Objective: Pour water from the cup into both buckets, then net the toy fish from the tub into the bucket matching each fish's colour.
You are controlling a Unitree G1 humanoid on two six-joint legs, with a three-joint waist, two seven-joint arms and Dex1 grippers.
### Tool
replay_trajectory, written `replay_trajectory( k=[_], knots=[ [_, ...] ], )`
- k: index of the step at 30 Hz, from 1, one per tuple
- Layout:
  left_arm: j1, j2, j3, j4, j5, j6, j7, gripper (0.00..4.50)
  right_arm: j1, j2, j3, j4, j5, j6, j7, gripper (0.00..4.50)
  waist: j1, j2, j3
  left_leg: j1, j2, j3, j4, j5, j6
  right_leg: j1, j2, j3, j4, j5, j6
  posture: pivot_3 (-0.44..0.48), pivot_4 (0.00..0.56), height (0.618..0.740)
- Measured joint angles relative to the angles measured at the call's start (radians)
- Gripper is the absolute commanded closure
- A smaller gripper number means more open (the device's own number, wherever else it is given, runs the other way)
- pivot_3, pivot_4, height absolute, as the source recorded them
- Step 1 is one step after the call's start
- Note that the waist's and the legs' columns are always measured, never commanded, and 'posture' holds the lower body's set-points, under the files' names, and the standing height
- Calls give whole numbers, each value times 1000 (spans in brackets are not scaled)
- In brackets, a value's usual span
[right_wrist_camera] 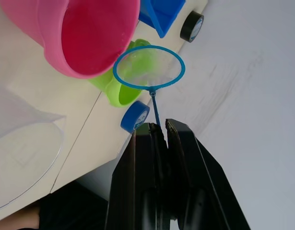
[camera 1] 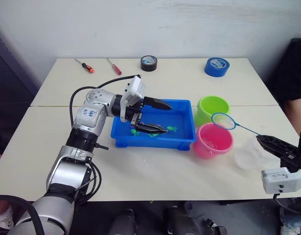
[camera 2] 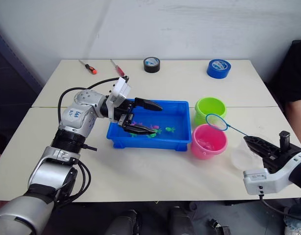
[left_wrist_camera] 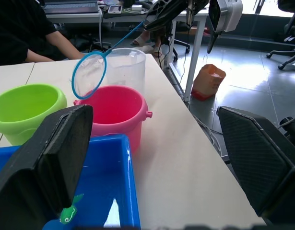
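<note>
1. Our right end effector [right_wrist_camera: 159, 132] pinched the blue-hooped round mesh net [camera 1: 223, 120] above the pink plastic bucket [camera 1: 212, 140], presumably ready for scooping.
2. Our left end effector [camera 1: 157, 116] hung spread over the shallow blue plastic tub [camera 1: 182, 138] beside that bucket, not touching it.
</note>
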State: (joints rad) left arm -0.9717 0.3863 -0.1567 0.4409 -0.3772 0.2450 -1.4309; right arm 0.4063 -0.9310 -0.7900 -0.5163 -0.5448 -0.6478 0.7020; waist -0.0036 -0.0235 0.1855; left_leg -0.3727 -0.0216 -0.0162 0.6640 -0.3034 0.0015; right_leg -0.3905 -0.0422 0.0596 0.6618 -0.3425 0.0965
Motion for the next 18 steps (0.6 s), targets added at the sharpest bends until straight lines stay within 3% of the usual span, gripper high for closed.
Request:
replay_trajectory(
  k=[5,8,12,18],
  knots=[
    [7,12,0,1,13,-7,-2,33,10,10,26,-35,165,108,50,4500,-2,0,0,0,0,0,0,0,0,0,0,0,0,0,0,0,150,736],
    [28,43,-1,8,33,-8,-4,33,-22,7,82,-105,413,358,127,4500,-12,0,0,1,1,0,0,0,0,0,0,0,1,0,0,0,150,736],
    [80,114,7,6,43,14,3,33,-221,-69,204,-158,678,769,148,4500,-28,0,0,1,2,-1,0,0,0,0,-1,-1,1,0,0,0,150,736],
    [205,229,73,-86,44,79,73,33,-623,-70,511,-113,858,1215,72,4500,-24,0,0,-3,3,-3,-1,0,0,-4,-2,-2,0,0,-1,0,150,736]
  ],
)
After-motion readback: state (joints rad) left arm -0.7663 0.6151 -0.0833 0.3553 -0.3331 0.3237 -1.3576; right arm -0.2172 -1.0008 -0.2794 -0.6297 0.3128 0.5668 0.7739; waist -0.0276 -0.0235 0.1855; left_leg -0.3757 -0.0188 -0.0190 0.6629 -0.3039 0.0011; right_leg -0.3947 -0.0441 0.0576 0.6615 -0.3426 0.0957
